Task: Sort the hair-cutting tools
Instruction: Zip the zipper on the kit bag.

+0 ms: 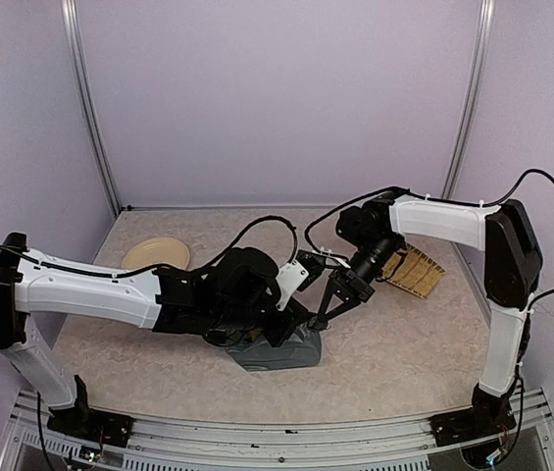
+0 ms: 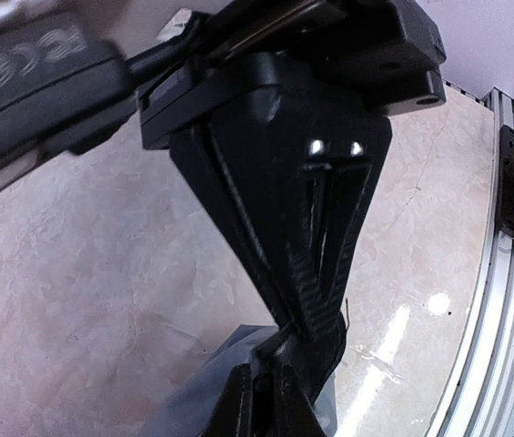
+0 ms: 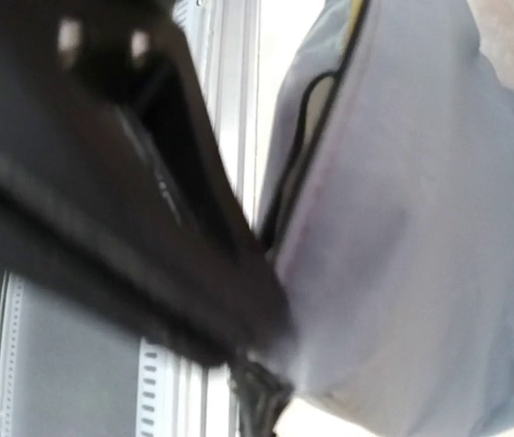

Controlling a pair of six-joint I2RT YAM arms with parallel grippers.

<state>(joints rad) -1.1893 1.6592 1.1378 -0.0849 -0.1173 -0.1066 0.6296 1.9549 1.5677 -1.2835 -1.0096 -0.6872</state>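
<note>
The grey zip pouch point(image 1: 278, 353) is held up over the table's middle, and both grippers meet at its upper right corner. My left gripper point(image 1: 296, 316) comes in from the left; in the left wrist view its fingers point(image 2: 238, 401) stand together on the pouch point(image 2: 204, 396) edge. My right gripper point(image 1: 320, 316) points down from the right, its black fingers point(image 2: 316, 309) pinched together on the same corner. In the right wrist view the pouch point(image 3: 411, 228) fills the right side and its dark zip line point(image 3: 316, 118) shows. The hair-cutting tools are out of view.
A round beige plate point(image 1: 156, 255) sits at the back left. A tan woven mat point(image 1: 417, 271) lies at the right, under the right arm. The metal rail point(image 2: 502, 309) of the table's front edge runs some way in front of the pouch.
</note>
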